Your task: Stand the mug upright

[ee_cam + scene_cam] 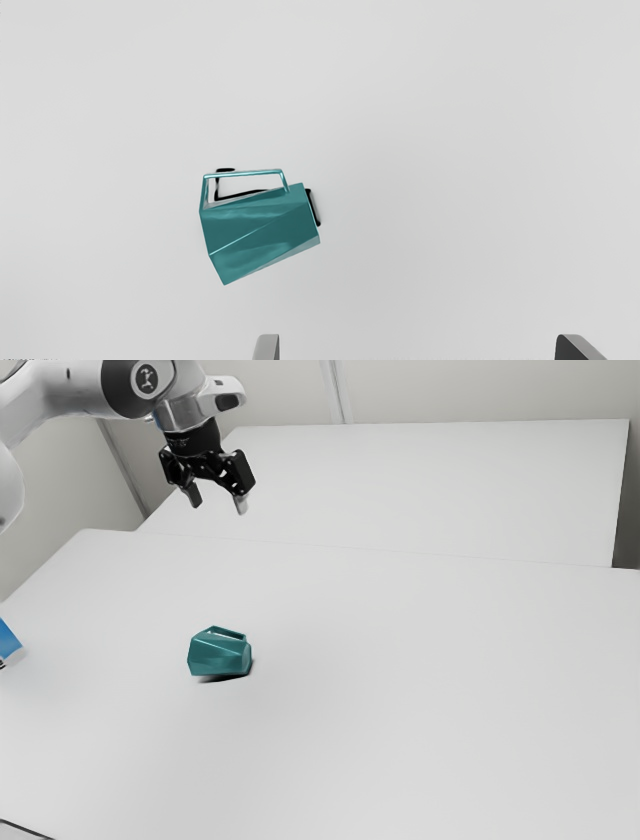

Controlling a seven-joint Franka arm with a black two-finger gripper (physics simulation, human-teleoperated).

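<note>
2 jaws stand spread, nothing between them, above the counter [420,700] and well apart from the mug [260,227]. The mug lies on its side, toward the exterior view's left, beyond it a blue thing [8,640]. Gripping, turning and standing the mug up remain.

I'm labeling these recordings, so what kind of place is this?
Probably a simulated robot workspace: a Franka arm hangs over a plain white table, with a teal mug on its side and bare pale walls behind.
</note>
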